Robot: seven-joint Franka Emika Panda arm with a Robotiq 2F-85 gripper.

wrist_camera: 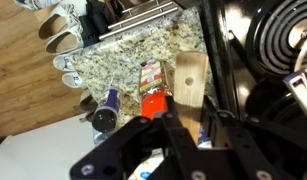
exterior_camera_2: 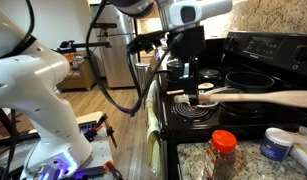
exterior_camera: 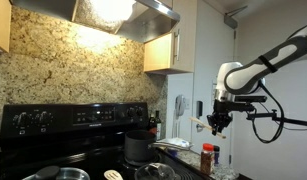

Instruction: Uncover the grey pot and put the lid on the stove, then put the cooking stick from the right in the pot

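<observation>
Granite bench (wrist_camera: 118, 60) flanks the stove (exterior_camera: 73, 117); at its edge the hand (exterior_camera_2: 193, 95) grips the wooden spoon (exterior_camera_2: 263, 98) near one end. Swinging, it could slip or knock the pot (exterior_camera: 138, 147) on the stove.

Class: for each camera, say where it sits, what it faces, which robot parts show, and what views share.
An exterior view: before the black stove, facing its back panel; white arm and gripper show at picture right.
An exterior view: beside the robot's base, looking across the stove; gripper holds the pale wooden cooking stick.
Wrist view: looks down past the gripper onto stick and speckled granite counter.
All share the red-capped spice jar.
</observation>
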